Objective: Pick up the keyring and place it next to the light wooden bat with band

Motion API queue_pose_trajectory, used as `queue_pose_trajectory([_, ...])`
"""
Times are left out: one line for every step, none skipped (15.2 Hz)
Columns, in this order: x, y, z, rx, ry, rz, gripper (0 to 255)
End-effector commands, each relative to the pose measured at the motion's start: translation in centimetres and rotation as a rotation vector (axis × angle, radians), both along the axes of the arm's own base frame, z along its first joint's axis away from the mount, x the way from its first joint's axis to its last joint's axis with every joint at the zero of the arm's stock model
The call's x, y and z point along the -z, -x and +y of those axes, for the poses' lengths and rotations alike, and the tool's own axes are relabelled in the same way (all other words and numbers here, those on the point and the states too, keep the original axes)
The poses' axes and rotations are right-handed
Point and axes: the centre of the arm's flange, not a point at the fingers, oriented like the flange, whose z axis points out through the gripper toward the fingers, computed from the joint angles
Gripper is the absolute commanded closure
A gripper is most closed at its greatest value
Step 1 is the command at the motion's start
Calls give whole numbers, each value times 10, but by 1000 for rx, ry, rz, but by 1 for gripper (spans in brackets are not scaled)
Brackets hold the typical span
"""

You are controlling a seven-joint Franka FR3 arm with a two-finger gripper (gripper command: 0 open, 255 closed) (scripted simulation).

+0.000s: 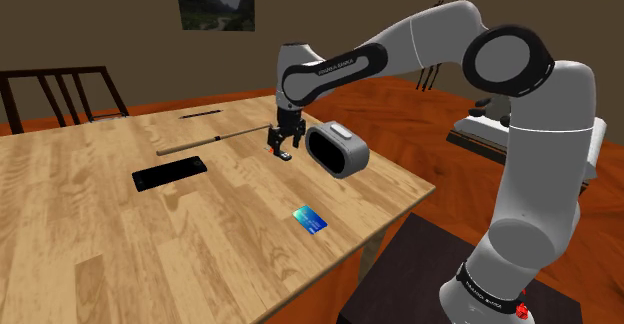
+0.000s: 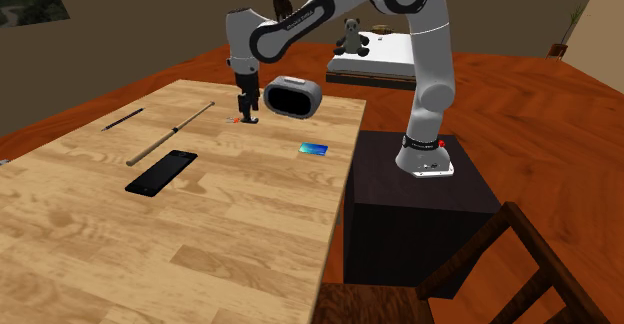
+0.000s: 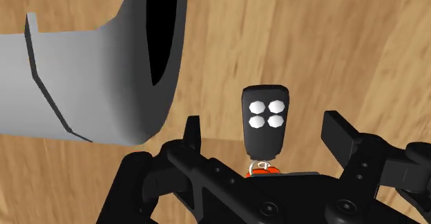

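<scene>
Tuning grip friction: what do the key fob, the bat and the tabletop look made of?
Key fob: smooth dull black, probably plastic, four white buttons. Bat: light tan, likely wood; grain too fine to tell. Tabletop: pale wood, clear plank grain.

My arm (image 1: 520, 172): white rounded shells, dark joint rings, small lettering on forearm and base collar, one red spot at the base. My pincer (image 3: 265, 129): all black, blocky, round screw recesses.
</scene>
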Motion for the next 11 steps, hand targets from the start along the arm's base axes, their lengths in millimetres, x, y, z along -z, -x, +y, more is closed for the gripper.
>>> queue_pose_trajectory([2, 1, 1, 0, 3, 17, 0])
queue_pose_trajectory([-4, 5, -4, 0, 1, 18, 0])
queue_pose_trajectory([-17, 5, -4, 0, 1, 18, 0])
queue_pose_trajectory([-30, 5, -4, 0, 1, 18, 0])
queue_pose_trajectory([-43, 5, -4, 0, 1, 18, 0])
queue_pose_trajectory([-54, 5, -4, 0, 1, 18, 0])
queue_pose_trajectory([-54, 5, -4, 0, 1, 18, 0])
queue_pose_trajectory([-53, 5, -4, 0, 1, 18, 0])
queue_pose_trajectory([-54, 5, -4, 0, 1, 18, 0])
queue_pose_trajectory([-54, 5, -4, 0, 1, 18, 0])
queue_pose_trajectory([-54, 5, -4, 0, 1, 18, 0])
